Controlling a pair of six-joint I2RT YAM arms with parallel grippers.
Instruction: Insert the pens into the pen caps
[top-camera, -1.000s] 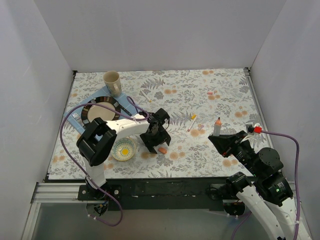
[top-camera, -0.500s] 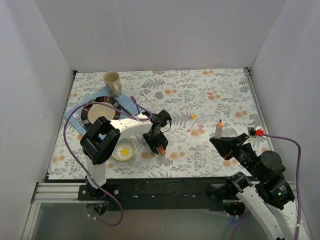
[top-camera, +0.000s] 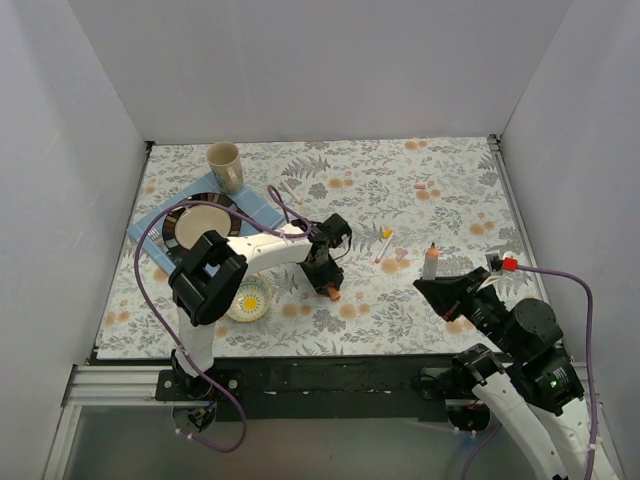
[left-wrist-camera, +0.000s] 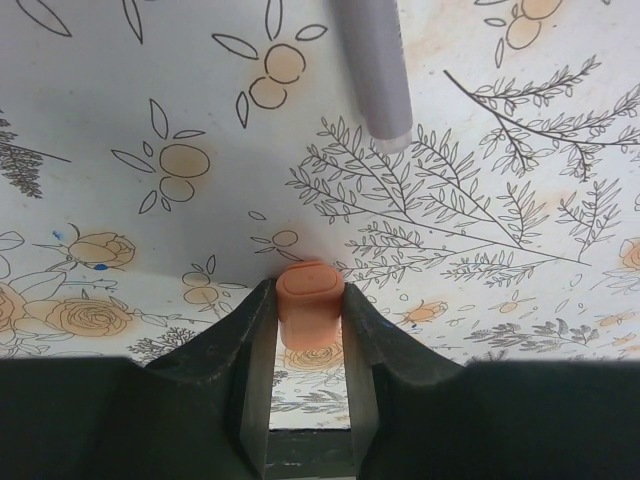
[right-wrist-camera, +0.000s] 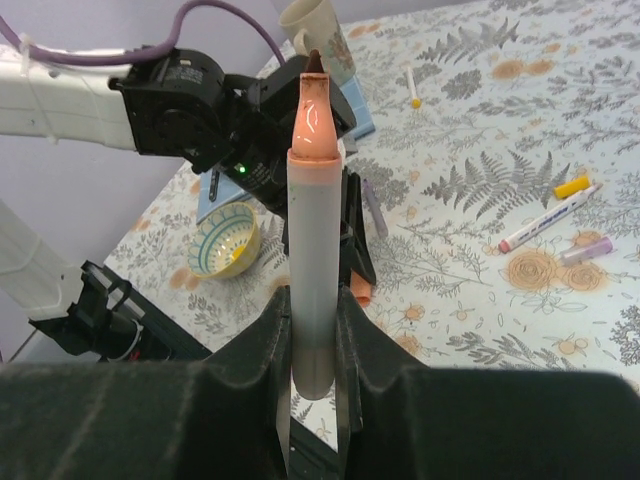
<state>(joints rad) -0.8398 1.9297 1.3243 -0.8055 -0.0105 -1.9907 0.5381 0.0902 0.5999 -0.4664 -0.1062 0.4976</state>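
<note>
3 plain white walls (top-camera: 320, 70) close in a table (top-camera: 508, 200) whose pale cloth (top-camera: 460, 170) of grey ferns and orange blossoms spreads beneath and beyond the left gripper (top-camera: 329, 291) and right gripper (top-camera: 432, 278), a black rail (top-camera: 330, 375) running behind them, under soft, even light.

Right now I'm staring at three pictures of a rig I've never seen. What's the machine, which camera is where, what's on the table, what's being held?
Two robot arms are bolted side by side at the near edge of the table. The wide picture looks down from above and behind them; the other two come from a camera on each wrist. The left gripper pinches an orange cap. The right gripper holds an orange-tipped pen upright, tip up. Also on the floral surface: a cup, a plate, a small bowl, a loose pen, a yellow cap and a purple cap.
</note>
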